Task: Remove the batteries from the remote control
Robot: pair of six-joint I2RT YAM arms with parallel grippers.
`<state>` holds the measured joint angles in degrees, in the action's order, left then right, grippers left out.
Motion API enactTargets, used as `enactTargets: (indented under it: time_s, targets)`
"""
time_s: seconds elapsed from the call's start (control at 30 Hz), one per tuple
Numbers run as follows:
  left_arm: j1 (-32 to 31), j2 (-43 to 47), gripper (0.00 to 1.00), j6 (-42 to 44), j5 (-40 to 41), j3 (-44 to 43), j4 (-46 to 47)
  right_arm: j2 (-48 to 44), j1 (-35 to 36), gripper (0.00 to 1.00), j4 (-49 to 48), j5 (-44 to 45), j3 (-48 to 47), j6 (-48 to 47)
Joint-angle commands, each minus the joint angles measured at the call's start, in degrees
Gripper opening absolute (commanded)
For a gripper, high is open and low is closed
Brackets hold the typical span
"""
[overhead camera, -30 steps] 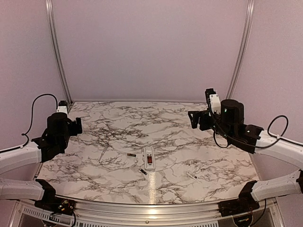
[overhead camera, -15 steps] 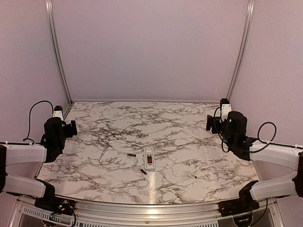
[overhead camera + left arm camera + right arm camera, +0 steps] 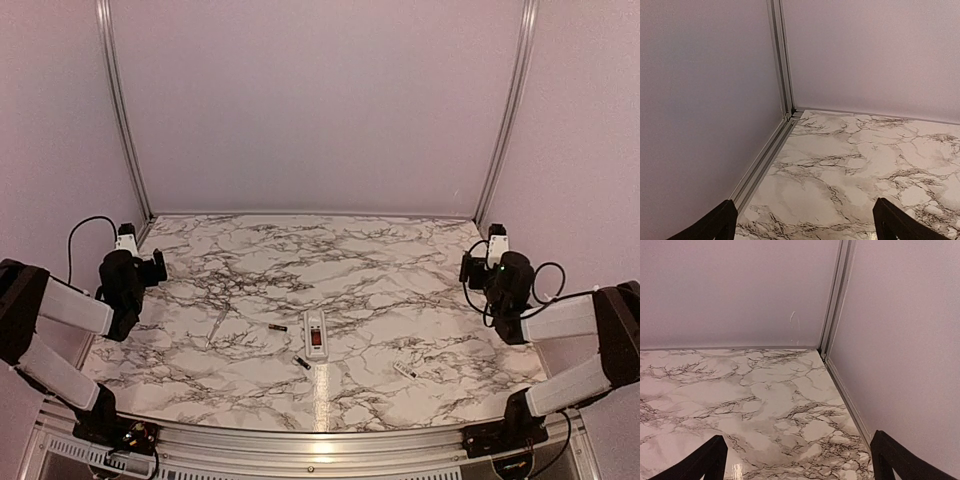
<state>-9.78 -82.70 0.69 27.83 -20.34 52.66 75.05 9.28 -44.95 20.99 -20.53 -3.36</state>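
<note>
The white remote control (image 3: 315,334) lies in the middle of the marble table with its dark/red recess facing up. One small dark battery (image 3: 277,327) lies just left of it. Another battery (image 3: 301,362) lies by its near left corner. My left gripper (image 3: 153,268) sits at the table's left edge, far from them, open and empty. My right gripper (image 3: 468,270) sits at the right edge, open and empty. The left wrist view shows my open left gripper (image 3: 807,225) over bare marble. The right wrist view shows my open right gripper (image 3: 797,460) the same way.
A small white flat chip (image 3: 404,370) lies right of the remote near the front. A thin grey rod (image 3: 217,327) lies to the left. Walls with aluminium rails (image 3: 781,60) (image 3: 837,295) close the table's sides and back corners.
Both arms have pulled back and outward to the table's sides and folded low. The right gripper has dropped from mid-height to the right edge. The remote and batteries have not moved.
</note>
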Motion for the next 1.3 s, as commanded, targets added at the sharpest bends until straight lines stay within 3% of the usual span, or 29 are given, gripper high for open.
enactTargets:
  time_s: [0.0, 0.13, 0.3, 0.6, 0.67, 0.73, 0.77, 1.27]
  targets:
    - [2.47, -2.94, 0.99, 0.83, -3.83, 0.86, 8.46, 3.69, -2.77, 0.98, -12.01, -3.35, 1.55, -3.33]
    - [4.45, -2.83, 0.99, -0.23, -7.71, 1.73, 10.03, 8.24, -3.54, 0.98, -18.75, -5.98, 2.59, -3.27]
    - [7.04, -4.71, 0.99, -3.10, -11.75, 6.20, 19.25, 13.96, -3.49, 0.98, -31.41, -7.62, 6.52, -4.33]
    - [7.06, -4.92, 0.99, -2.52, -13.06, 6.02, 18.84, 13.95, -4.51, 0.98, -28.24, -9.90, 5.25, -3.68]
    - [7.08, -4.84, 0.99, -2.53, -13.15, 6.01, 18.78, 14.57, -6.76, 0.98, -26.90, -17.67, 5.01, -3.13]
    - [7.06, -4.84, 0.99, -2.53, -13.06, 6.01, 18.79, 16.80, -7.93, 0.98, -32.85, -15.37, 6.59, -1.43]
    - [7.03, -4.80, 0.99, -2.52, -13.02, 6.01, 18.79, 15.61, -7.98, 0.98, -29.87, -14.73, 6.17, -1.06]
    - [7.05, -4.76, 0.99, -2.49, -13.07, 6.10, 18.88, 16.35, -7.87, 0.99, -32.05, -15.63, 6.47, -1.92]
